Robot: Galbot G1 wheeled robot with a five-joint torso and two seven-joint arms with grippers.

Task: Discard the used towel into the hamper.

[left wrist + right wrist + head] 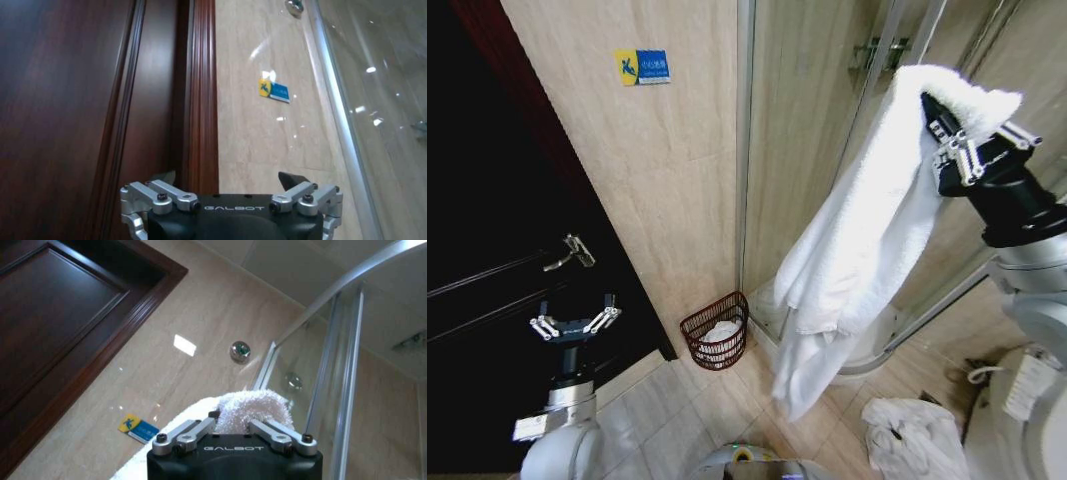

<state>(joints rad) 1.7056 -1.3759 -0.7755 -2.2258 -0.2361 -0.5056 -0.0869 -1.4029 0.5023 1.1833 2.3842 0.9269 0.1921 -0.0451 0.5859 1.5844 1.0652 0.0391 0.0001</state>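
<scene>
Your towel (877,210) is white terry, pinched at its top fold by the right claw (939,128), which is held high in front of the glass shower enclosure (827,120). The cloth hangs down in long folds from the claw, and its lowest corner ends above the floor tiles (677,420), off to the side of the hamper (717,331) and higher than its rim. In the right wrist view the towel (253,412) bulges up between the right claw (233,427) fingers, which are pressed in on it.

The hamper sits on the floor in the corner where the beige tiled wall (657,180) meets the shower enclosure's frame. It is a dark reddish-brown wire basket, upright, with something white already lying inside. The towel is not touching the hamper.

A second white cloth (912,435) lies crumpled on the floor, on the far side of the hanging towel from the hamper.

Your left claw (575,322) is low, well away from the hamper on its door side, in front of the dark wooden door (487,250) and below the door handle (572,252). Its fingers are spread and hold nothing; the left wrist view shows the left claw (230,182) aimed at the door frame (200,90) and wall. A small blue and yellow sticker (643,67) sits on the wall high above the hamper.
</scene>
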